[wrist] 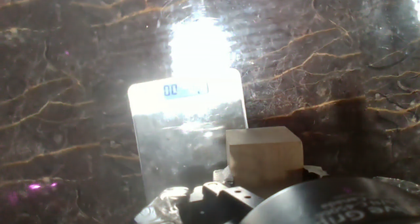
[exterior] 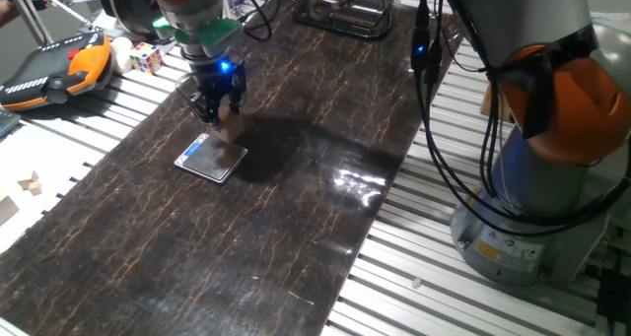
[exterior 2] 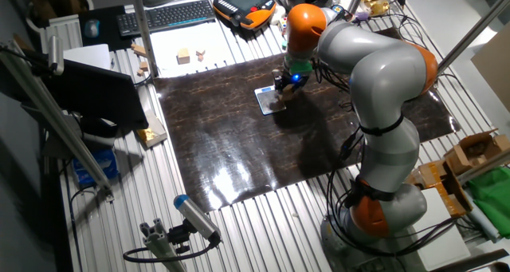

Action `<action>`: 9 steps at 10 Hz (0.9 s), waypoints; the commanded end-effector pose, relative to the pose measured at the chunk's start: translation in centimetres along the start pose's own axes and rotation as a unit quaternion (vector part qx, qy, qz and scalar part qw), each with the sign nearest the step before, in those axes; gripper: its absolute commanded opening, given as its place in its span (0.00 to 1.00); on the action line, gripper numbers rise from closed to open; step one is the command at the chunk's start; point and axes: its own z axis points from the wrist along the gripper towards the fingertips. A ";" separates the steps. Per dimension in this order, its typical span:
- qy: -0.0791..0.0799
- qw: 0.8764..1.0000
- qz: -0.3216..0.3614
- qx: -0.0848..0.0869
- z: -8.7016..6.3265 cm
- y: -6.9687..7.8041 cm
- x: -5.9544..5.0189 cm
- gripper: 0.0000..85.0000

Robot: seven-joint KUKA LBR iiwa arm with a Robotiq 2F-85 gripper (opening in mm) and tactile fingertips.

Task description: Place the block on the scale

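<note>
While gripping the block point(wrist: 264, 156), the pincer point(exterior: 217, 107) hangs at upper left of frame — block just beside the scale point(exterior: 211, 158) on the bench point(exterior: 296, 208).

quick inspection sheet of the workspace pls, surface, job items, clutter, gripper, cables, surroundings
surface: dark veined mat over a slatted table
job's things: block held above the mat beside the scale, not on it; scale display lit
clutter: puzzle cube, wood scraps
grippers: gripper shut on block
cables: black cables hang beside the arm base
surroundings: orange-black pendant, keyboard
</note>
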 end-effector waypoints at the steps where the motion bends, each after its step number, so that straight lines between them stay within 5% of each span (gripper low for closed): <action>1: -0.002 1.000 -0.017 0.012 0.0 0.0 0.0 0.38; 2: -0.004 0.999 -0.040 0.026 0.0 0.0 0.0 0.36; 6: 0.005 0.998 -0.064 0.012 0.0 0.0 0.0 0.34; 9: 0.017 0.999 -0.050 -0.003 0.2 2.8 -0.6 0.37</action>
